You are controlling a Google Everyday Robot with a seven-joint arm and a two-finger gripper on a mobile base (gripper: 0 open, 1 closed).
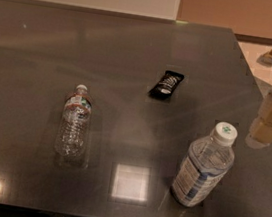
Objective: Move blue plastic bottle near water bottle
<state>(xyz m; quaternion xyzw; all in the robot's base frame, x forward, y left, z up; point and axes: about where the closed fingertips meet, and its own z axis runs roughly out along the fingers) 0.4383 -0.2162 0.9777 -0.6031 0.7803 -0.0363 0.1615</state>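
**Spotter:** Where's everything?

**Me:** Camera view: the gripper (pixel 266 126) hangs at the table's (pixel 133 54) right edge; open or closed, I can't tell. The blue plastic bottle (pixel 203 168) stands upright just left of it, near the front-right corner. The water bottle (pixel 74 127) is well apart, front-left.

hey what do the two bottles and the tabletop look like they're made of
Blue plastic bottle: clear, glossy plastic by the look; the table shows through it. Water bottle: thinner clear plastic, with ribbed walls. Table: dark, polished, perhaps stone or laminate; it mirrors the lights. The gripper, pale and probably plastic, hangs at the right edge, beside the blue plastic bottle's cap.
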